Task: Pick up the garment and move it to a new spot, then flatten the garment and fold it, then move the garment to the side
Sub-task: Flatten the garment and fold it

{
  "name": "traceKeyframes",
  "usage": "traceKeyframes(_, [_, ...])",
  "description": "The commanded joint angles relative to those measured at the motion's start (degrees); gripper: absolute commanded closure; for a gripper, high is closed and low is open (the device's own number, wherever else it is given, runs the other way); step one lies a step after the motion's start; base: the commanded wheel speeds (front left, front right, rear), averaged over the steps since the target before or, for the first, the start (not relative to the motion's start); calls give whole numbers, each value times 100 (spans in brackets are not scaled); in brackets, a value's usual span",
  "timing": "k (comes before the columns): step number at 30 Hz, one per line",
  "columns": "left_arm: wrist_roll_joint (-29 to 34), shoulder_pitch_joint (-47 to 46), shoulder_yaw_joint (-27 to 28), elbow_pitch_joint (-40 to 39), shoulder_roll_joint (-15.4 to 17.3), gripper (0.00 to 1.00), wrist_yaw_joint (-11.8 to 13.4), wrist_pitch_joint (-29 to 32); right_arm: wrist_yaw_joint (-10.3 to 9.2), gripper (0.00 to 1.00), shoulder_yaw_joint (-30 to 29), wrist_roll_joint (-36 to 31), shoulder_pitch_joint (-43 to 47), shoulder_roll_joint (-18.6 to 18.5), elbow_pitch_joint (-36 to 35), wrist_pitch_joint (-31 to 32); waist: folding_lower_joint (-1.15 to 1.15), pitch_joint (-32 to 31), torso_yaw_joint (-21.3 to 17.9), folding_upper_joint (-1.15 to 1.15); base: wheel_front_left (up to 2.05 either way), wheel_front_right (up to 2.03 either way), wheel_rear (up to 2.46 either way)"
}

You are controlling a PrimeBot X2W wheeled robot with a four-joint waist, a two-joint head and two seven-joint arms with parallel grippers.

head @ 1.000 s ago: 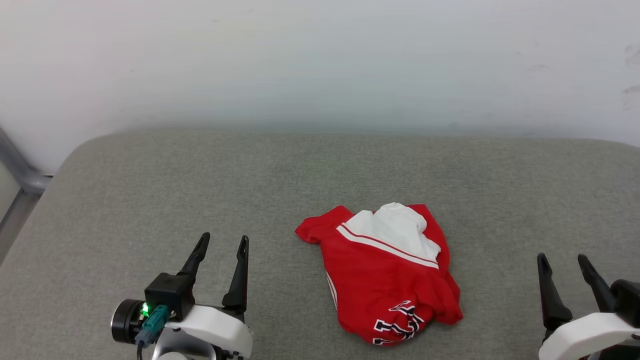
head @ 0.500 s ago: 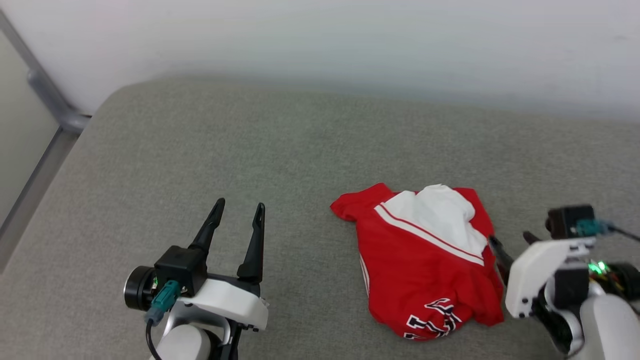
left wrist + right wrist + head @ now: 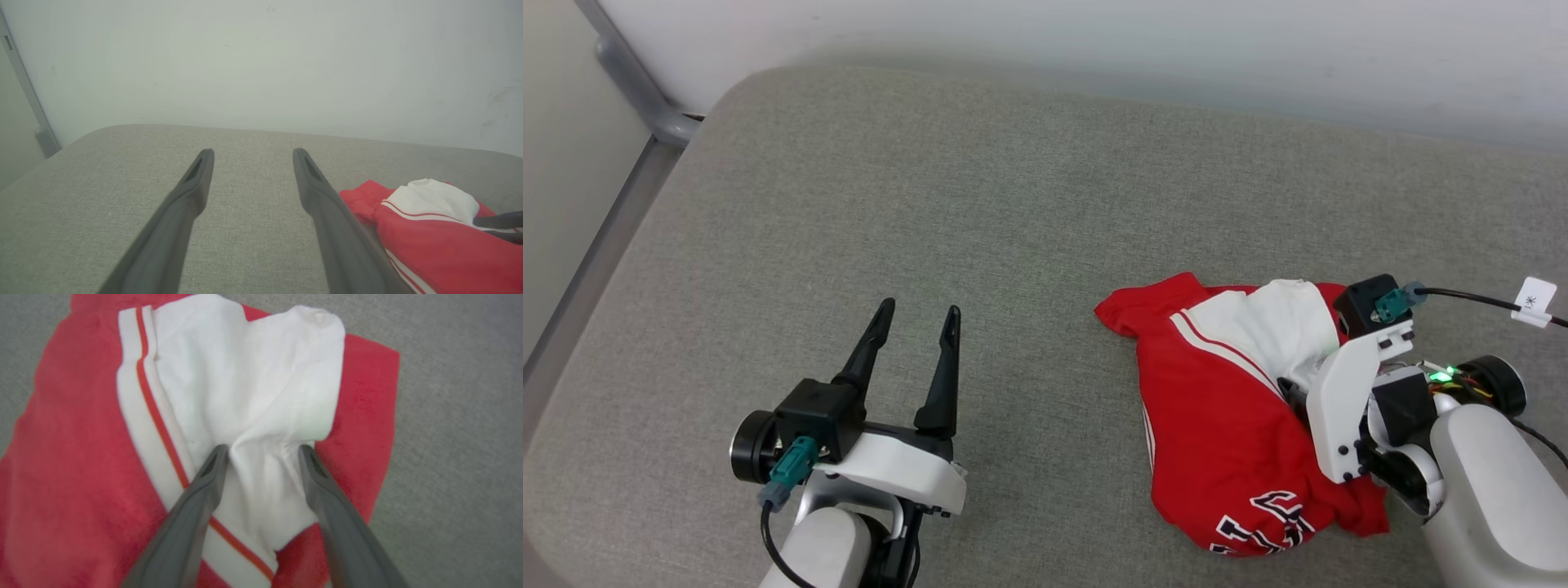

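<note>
The garment (image 3: 1225, 425) lies crumpled at the grey cushion's (image 3: 1013, 204) front right. The right fingers (image 3: 204, 486) are spread astride a white sleeve (image 3: 245, 375) ridge. The left fingers (image 3: 943, 359) are spread, empty, at its front left. If only the sleeve is pinched, slippage or bunched lifting is likely.

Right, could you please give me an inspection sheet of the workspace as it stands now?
Surface: grey fabric cushion, flat.
Job's things: crumpled red jersey T-shirt with white sleeve, on the cushion's right side.
Clutter: nothing seen.
Grippers: left gripper open over bare cushion, apart from the shirt; right gripper open, fingers astride a raised fold of white sleeve.
Cables: black cable with white tag at right wrist; teal plug at left wrist.
Surroundings: white wall behind; grey metal rail at left.
</note>
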Motion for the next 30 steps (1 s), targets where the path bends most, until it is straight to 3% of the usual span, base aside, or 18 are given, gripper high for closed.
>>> traceKeyframes(1, [64, -76, 80, 28, -43, 0, -39, -14, -2, 98, 76, 93, -134, -56, 58, -91, -1, 13, -26, 0, 0, 0, 0])
traceKeyframes(11, [199, 140, 399, 87, -92, 0, -101, -14, -3, 100, -75, 34, -394, -103, -302, -713, -1, -195, -354, 0, 0, 0, 0])
traceKeyframes(22, [292, 341, 538, 118, -79, 0, -161, -14, -3, 100, -1922, -500, 805, 97, -1082, -968, -1, -381, -820, 0, 0, 0, 0])
traceKeyframes(30, [288, 365, 559, 166, -79, 0, -177, -14, -3, 100, -3008, -821, 2016, 780, -918, -1086, -1, -316, -954, 0, 0, 0, 0])
